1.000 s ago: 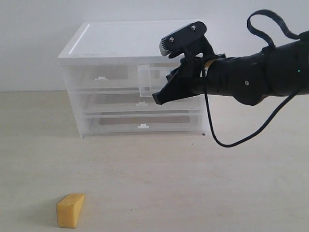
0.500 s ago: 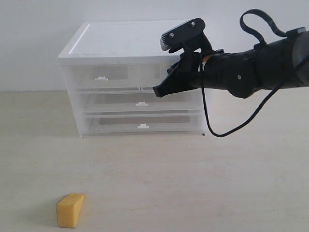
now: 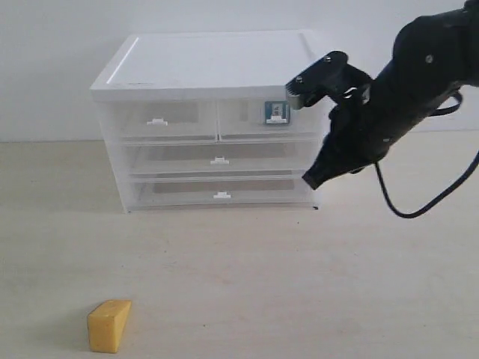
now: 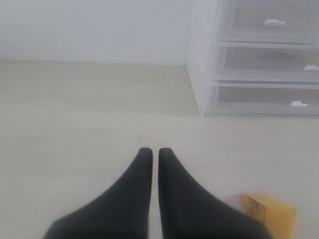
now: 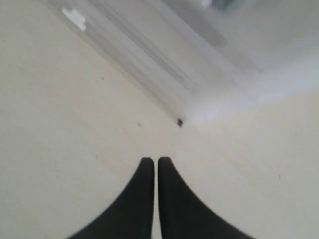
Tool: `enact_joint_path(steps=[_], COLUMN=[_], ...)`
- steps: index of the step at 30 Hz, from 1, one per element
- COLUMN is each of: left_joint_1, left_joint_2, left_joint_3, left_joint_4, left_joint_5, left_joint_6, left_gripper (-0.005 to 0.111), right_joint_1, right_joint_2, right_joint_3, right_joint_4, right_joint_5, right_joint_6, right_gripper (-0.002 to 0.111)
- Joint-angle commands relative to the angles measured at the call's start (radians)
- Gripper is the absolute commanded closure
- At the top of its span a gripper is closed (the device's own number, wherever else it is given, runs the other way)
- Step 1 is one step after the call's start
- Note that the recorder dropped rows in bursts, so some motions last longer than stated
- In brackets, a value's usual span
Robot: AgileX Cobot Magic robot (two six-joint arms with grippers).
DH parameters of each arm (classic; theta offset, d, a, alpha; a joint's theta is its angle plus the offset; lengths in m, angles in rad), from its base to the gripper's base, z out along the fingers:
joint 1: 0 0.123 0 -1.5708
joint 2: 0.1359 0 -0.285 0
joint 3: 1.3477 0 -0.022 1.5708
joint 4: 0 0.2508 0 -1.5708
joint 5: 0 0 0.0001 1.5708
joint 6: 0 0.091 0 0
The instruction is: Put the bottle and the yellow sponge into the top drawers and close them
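The bottle shows its teal label through the front of the right top drawer. That drawer and the left top drawer both sit flush with the cabinet front. My right gripper hangs shut and empty off the cabinet's right front corner, pointing down at the table. The yellow sponge lies on the table at the front left. My left gripper is shut and empty well above the table; it is outside the exterior view.
The white-topped cabinet stands at the back against a pale wall, with two full-width lower drawers shut. The right arm's black cable loops down to the right of the cabinet. Bare pale table lies in front.
The right top drawer went from pulled out to flush with the front. My right gripper then drew back rightward and down, uncovering the bottle inside. The sponge stayed put.
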Motion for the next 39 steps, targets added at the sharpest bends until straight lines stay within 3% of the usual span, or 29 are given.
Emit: enact_joint_path(steps=[1, 6, 9, 15, 27, 39], left_joint_1=[0.002, 0.002, 0.002, 0.002, 0.002, 0.002], left_joint_2=[-0.003, -0.003, -0.003, -0.003, -0.003, -0.003], left_joint_3=[0.004, 0.004, 0.004, 0.004, 0.004, 0.004], left_joint_4=[-0.006, -0.006, -0.006, -0.006, -0.006, -0.006], left_joint_5=[-0.002, -0.002, -0.002, -0.002, -0.002, -0.002], left_joint_6=[0.003, 0.003, 0.003, 0.003, 0.003, 0.003], left_gripper=[0.102, 0.102, 0.102, 0.102, 0.102, 0.102], right_joint_1=[-0.154, -0.389, -0.422, -0.423, -0.423, -0.423], right_joint_2=[-0.058, -0.206, -0.304, -0.535, -0.924, -1.299], right_joint_3=[-0.032, -0.014, 0.054, 0.256, 0.605, 0.761], right_joint_4=[-0.018, -0.021, -0.021, -0.016, 0.095, 0.164], right_joint_5=[0.191, 0.226, 0.142, -0.115, -0.441, -0.414], right_joint_6=[0.093, 0.172, 0.186, 0.242, 0.244, 0.267], right_gripper=[0.108, 0.108, 0.108, 0.108, 0.108, 0.108])
